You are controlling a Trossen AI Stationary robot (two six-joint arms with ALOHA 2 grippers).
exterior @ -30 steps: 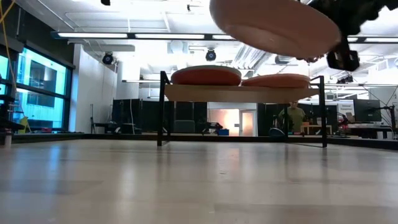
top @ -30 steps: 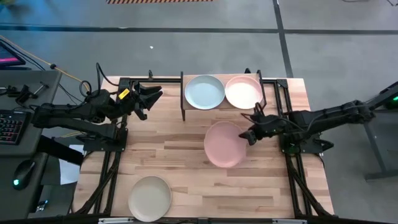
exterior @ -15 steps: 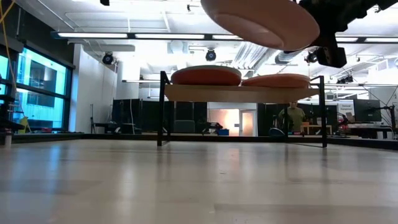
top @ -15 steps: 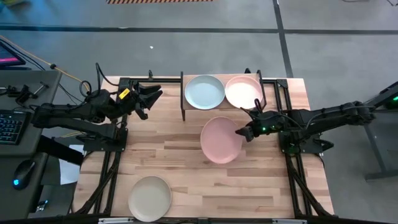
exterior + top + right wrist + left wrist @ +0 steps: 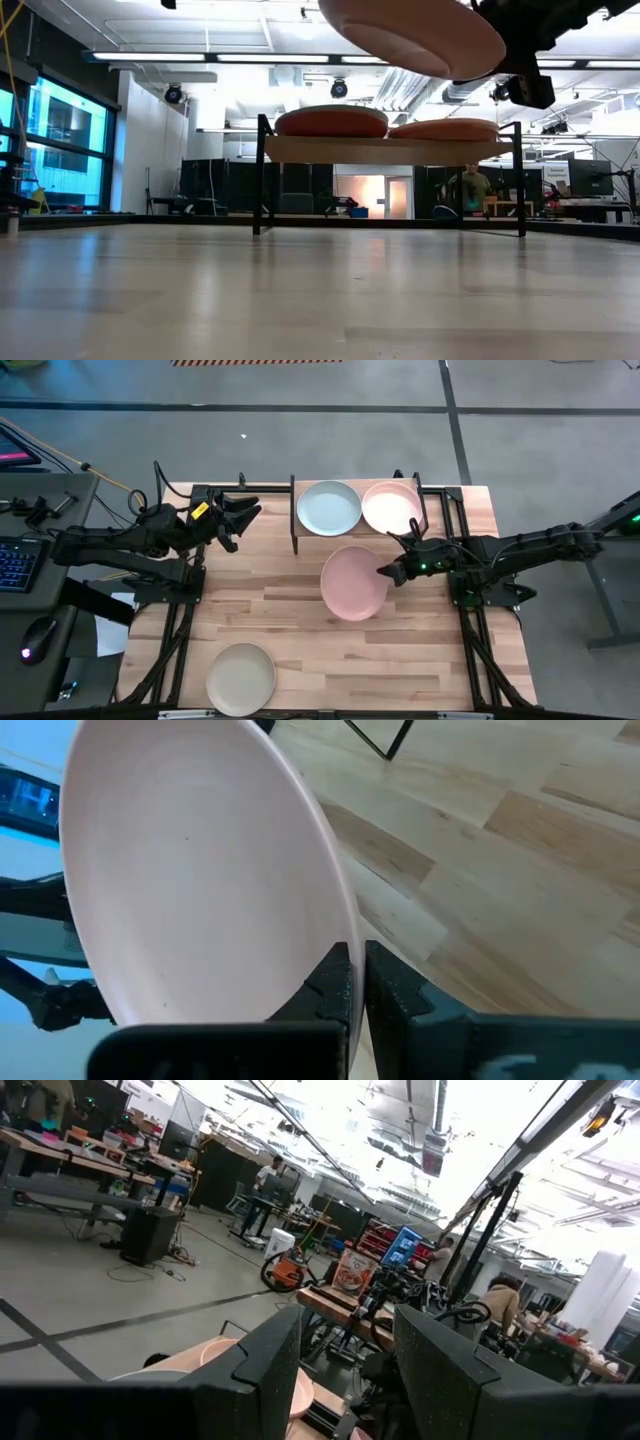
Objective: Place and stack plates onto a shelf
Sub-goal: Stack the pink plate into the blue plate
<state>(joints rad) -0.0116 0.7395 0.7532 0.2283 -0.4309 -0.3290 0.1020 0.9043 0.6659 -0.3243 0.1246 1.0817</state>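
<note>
The pink plate (image 5: 354,582) hangs above the table just before the shelf (image 5: 296,538), its rim pinched in my right gripper (image 5: 385,572). It looks rigid and light (slippery, I judge), so I favour rim holds.

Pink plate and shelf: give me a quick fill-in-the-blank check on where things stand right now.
1. The right gripper holds the ____ plate by its rim, in the air.
2. On the shelf, the pale blue plate sits ____ the pale peach plate.
3. The cream plate lies on the table, on the ____ arm's side.
4. The left gripper holds ____.

Missing words: pink; beside; left; nothing
</note>
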